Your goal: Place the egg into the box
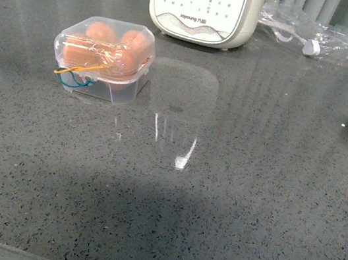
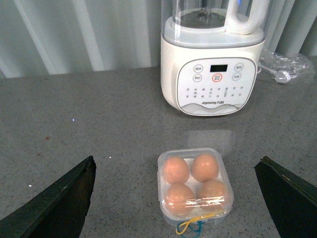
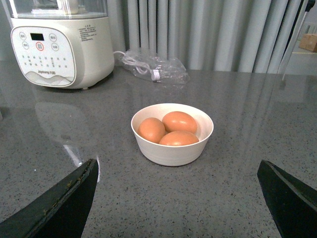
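You're seeing the box (image 1: 104,58) sitting closed, holding four eggs (image 2: 176,169), three lying in the bowl (image 3: 172,134) at the desk's (image 1: 214,210) right edge, both hands (image 2: 173,198) (image 3: 176,198) hanging released.

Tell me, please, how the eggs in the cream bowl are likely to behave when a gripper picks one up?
The eggs look smooth and glossy, so one could probably slip between hard fingers. Their rounded shape suggests one would roll if set on the flat counter. Three lie touching in the bowl, so lifting one may shift the others; the shells are likely fragile.
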You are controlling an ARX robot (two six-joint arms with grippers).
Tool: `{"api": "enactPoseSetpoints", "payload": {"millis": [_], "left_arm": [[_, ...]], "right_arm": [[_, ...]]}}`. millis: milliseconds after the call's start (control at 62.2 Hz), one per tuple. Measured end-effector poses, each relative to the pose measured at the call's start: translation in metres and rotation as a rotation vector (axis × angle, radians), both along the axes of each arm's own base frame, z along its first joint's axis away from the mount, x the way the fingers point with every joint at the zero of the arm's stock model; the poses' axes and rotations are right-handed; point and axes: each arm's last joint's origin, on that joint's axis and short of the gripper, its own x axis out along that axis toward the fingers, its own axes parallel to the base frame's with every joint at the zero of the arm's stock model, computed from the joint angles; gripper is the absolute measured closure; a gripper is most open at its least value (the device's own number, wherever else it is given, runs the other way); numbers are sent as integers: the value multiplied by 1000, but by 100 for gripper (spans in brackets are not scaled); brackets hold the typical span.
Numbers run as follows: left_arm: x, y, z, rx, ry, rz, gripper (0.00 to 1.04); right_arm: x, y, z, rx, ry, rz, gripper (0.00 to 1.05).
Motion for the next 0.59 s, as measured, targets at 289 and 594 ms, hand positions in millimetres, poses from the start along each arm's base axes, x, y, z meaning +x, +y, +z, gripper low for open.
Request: {"api": "enactPoseSetpoints", "payload": {"millis": [289,594], "left_arm": [[-68,16,19,12,-111,90,7],[-95,24,9,-31,-138,145,21]], "right_arm": [[0,0,0,0,0,0,7],[0,0,0,0,0,0,7]]}}
